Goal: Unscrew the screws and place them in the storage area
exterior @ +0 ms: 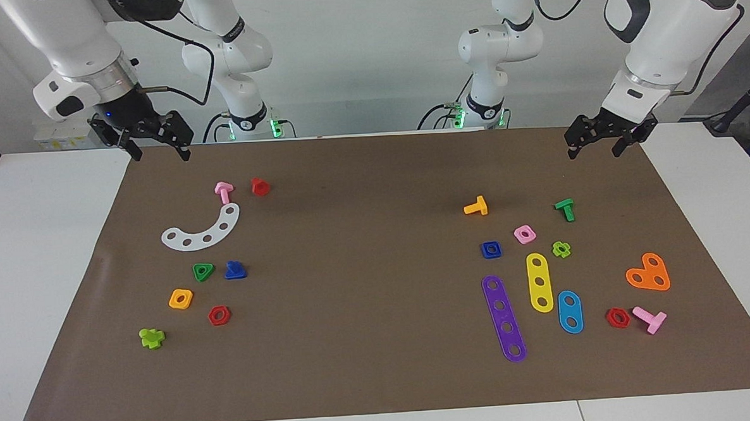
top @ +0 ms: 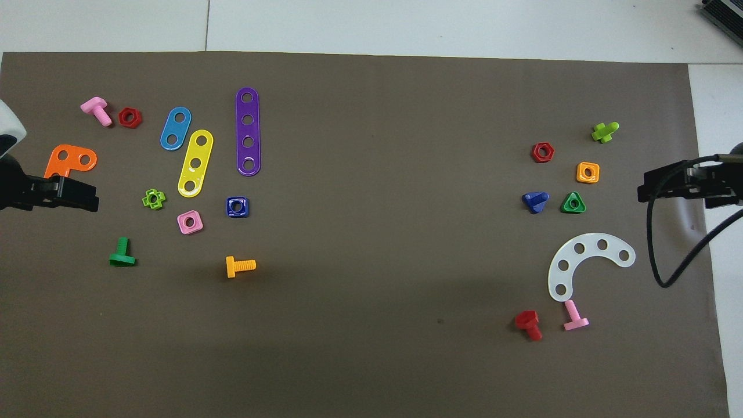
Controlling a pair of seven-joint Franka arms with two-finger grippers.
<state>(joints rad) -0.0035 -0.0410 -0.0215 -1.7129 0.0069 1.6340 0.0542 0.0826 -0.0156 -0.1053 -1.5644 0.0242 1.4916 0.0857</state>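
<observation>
The blue bolt (exterior: pixel 235 270) lies on its side on the brown mat, right beside the green triangle nut (exterior: pixel 203 271). It also shows in the overhead view (top: pixel 535 200). It lies in the storage area (exterior: pixel 211 293), the mat patch among the white curved strip (exterior: pixel 202 234), the orange square nut (exterior: pixel 181 299) and the red hexagon nut (exterior: pixel 219 315). My right gripper (exterior: pixel 157 144) is open and empty, raised over the mat's edge at the right arm's end. My left gripper (exterior: pixel 600 145) is open and empty, waiting over the mat's edge at the left arm's end.
A pink bolt (exterior: pixel 223 192) and a red bolt (exterior: pixel 260 186) lie nearer to the robots than the white strip. A lime bolt (exterior: pixel 152 338) lies farthest out. Toward the left arm's end lie the purple (exterior: pixel 504 319), yellow and blue strips, an orange plate (exterior: pixel 648 273), and more nuts and bolts.
</observation>
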